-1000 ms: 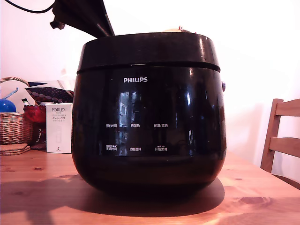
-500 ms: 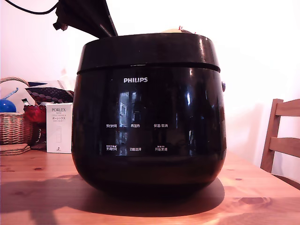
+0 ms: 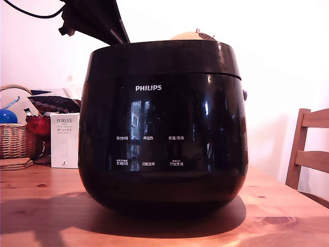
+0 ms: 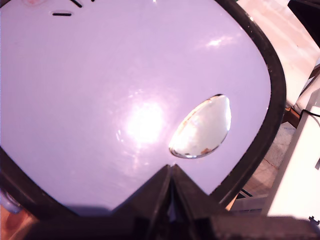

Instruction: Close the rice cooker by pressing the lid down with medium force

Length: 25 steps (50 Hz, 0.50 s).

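The rice cooker is a large glossy black pot with a white PHILIPS logo, filling the middle of the exterior view on the wooden table. Its lid sits down on the body, with only a thin seam showing at the exterior view's right. In the wrist view the lid's top looks pale and glossy with a black rim and an oval shiny recess. My gripper is shut, its fingers meeting in a point against the lid's top. The black arm slants down behind the lid's left edge.
Behind the cooker at the exterior view's left are a white PORLEX box, a wicker basket and a red object. A wooden chair stands at the right. A tan rounded thing peeks over the lid.
The lid has sunk a little and the dark gap between lid and body has closed to a faint seam. The arm has shifted slightly right and down.
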Each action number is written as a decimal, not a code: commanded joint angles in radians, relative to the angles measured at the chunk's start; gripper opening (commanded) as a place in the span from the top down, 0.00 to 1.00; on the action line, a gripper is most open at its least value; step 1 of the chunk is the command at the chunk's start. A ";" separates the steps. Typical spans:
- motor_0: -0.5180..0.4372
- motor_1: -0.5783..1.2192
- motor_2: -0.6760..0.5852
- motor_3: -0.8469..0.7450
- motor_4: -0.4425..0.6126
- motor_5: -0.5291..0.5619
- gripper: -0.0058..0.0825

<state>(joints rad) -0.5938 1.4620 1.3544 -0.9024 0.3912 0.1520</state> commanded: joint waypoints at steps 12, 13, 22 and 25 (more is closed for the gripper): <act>-0.002 0.097 -0.116 -0.038 -0.032 0.005 0.96; -0.002 0.092 -0.116 -0.034 -0.032 0.005 0.96; -0.002 0.039 -0.116 0.016 -0.033 0.005 0.96; -0.002 0.023 -0.116 0.033 -0.034 0.005 0.96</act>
<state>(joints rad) -0.5941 1.4208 1.3231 -0.8501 0.3912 0.1532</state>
